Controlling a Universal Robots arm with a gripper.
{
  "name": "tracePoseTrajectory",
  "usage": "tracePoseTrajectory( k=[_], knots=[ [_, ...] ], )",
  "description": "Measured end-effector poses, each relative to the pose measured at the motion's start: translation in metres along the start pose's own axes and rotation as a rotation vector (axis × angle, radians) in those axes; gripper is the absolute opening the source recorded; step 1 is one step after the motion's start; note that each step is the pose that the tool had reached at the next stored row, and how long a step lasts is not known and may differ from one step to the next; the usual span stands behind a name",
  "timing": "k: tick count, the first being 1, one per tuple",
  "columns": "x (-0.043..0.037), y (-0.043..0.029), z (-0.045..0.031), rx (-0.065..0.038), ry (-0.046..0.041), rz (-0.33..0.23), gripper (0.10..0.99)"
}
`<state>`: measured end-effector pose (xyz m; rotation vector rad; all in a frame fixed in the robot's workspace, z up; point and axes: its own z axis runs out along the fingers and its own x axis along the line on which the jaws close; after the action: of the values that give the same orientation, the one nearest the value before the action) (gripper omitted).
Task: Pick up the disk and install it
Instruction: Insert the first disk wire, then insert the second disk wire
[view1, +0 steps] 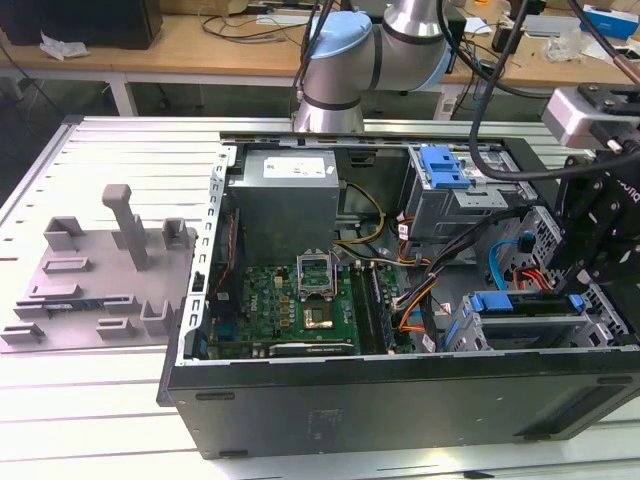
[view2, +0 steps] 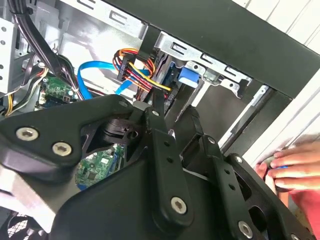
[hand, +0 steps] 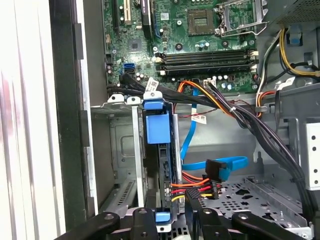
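Disk (hand: 159, 150) seated edge-on in drive cage (hand: 120, 150) — tool (hand: 172, 212) at its end

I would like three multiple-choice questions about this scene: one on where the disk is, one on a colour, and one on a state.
1. Where is the disk?
A. On the grey plate beside the case
B. Standing on edge in the drive cage
C. On the wooden bench

2. What colour is the flat cable beside the disk?
A. Red
B. Green
C. Blue

3. In what state is the computer case?
A. Open, motherboard exposed
B. Closed by a side panel
C. Wrapped in foil

Answers:
1 B: the disk stands on edge in the drive cage.
2 C: the flat cable is blue.
3 A: the computer case is open and the motherboard shows.
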<state>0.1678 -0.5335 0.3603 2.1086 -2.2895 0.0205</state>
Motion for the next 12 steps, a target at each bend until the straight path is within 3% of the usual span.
tracePoseTrajectory(
  k=[12],
  knots=[
    [-0.0018, 0.0002, 0.0, 0.0, -0.0001, 0.0, 0.365]
  ],
)
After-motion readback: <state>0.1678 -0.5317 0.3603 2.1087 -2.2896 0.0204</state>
